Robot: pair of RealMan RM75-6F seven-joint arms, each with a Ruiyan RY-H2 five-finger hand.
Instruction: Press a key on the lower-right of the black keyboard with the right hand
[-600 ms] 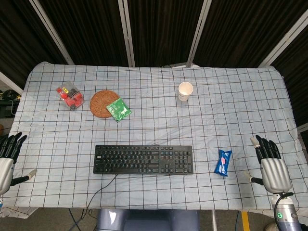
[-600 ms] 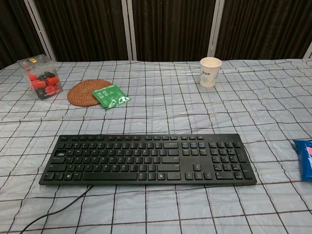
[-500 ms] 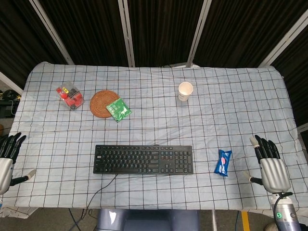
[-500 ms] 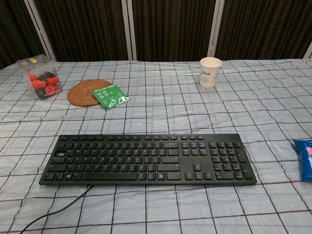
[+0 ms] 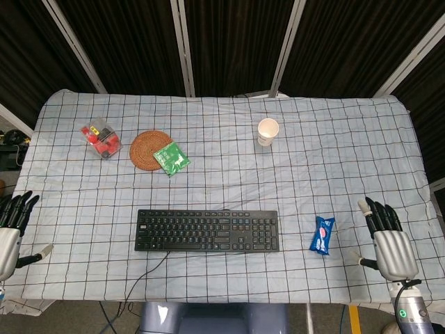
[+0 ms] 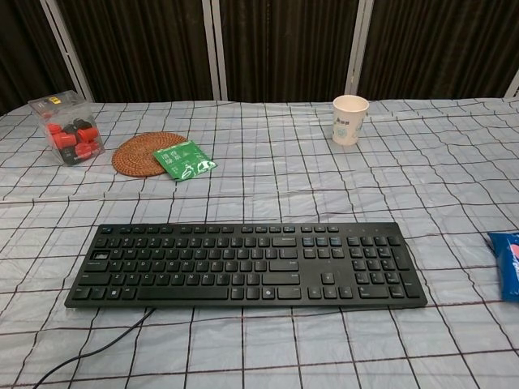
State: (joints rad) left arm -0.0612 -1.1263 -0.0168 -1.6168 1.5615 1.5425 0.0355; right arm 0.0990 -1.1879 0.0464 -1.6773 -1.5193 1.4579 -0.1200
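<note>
Right robot hand eases back, keyboard untouched.
The right robot hand (image 5: 388, 236), fingers spread and empty, has slipped slightly toward the tabletop (image 5: 334, 153) edge, well apart from the black keyboard (image 5: 207, 231); reach not begun.

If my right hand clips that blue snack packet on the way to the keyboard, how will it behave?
The blue snack packet looks like thin glossy film, so it is probably light and would slide on the checked cloth. It lies flat, unlikely to roll. It sits between the right hand and the keyboard.

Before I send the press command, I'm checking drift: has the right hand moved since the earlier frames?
Yes. The right hand has slipped toward the table's near edge, slightly closer to the blue snack packet.
</note>
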